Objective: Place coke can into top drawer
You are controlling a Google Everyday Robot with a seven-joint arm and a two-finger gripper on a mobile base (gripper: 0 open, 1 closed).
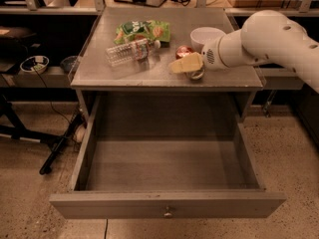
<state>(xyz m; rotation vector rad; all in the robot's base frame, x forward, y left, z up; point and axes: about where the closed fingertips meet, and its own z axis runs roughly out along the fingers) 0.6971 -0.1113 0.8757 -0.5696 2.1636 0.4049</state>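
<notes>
- The gripper (185, 64) sits low over the cabinet top (149, 76), right at the can (183, 51). Whether it is spread or clamped on the can cannot be told.
- Risk: an off-centre hold could let the can slip or roll away on lifting.
- Risk: the bowl (205, 35), just beside the arm, could be nudged.
- Risk: a high release could make the can bounce in the open drawer (124, 204).
- Count: one can, one bottle (130, 52), one snack bag (144, 31), one bowl, one drawer.

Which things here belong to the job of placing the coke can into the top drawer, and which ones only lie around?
For the job: coke can; gripper, right at the can above the cabinet top; top drawer, pulled open.
Just lying about: water bottle, green snack bag, white bowl.
</notes>
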